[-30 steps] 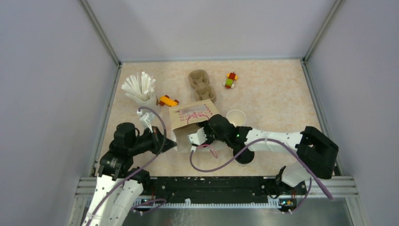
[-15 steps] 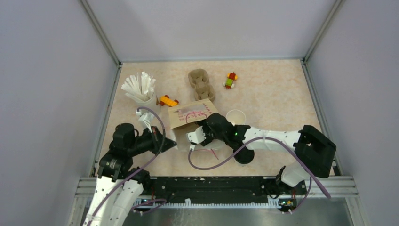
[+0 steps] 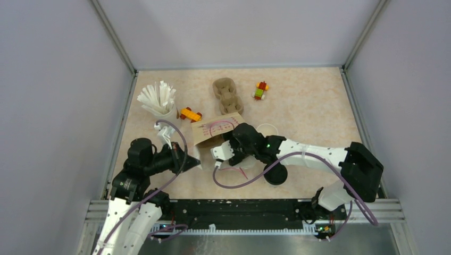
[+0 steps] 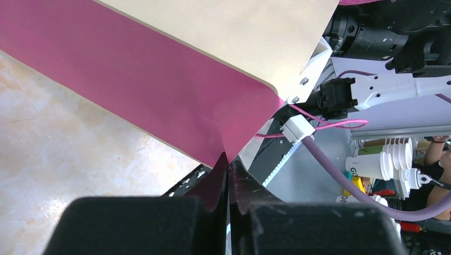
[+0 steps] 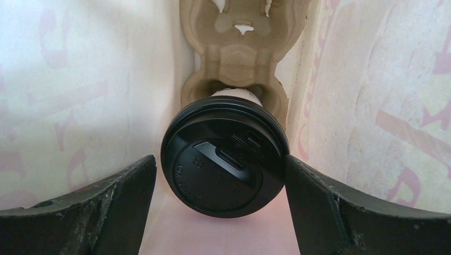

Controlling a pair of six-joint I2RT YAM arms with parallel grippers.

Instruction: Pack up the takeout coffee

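Note:
In the right wrist view a takeout coffee cup with a black lid (image 5: 224,159) stands in a brown pulp tray (image 5: 234,48) inside a paper bag (image 5: 80,79). My right gripper (image 5: 219,178) is open around the lid. Its left finger stands apart from the lid and its right finger (image 5: 319,202) touches the rim. From above, the right gripper (image 3: 220,153) reaches into the bag's mouth (image 3: 213,133). My left gripper (image 3: 187,159) is shut on the bag's edge, whose magenta paper (image 4: 159,90) is pinched between its fingers. An open white cup (image 3: 270,128) stands partly hidden behind the right arm. A loose black lid (image 3: 276,175) lies near it.
A second pulp cup tray (image 3: 227,95) lies at the back of the table. A white cup of white sticks (image 3: 158,101) stands at the back left. Two brick toys (image 3: 190,113) (image 3: 260,90) lie near the tray. Walls enclose the table on three sides.
My right gripper has opened wider, leaving a gap at the lid's left side. The right arm has shifted slightly toward the back, covering part of the open white cup. The left arm is unmoved.

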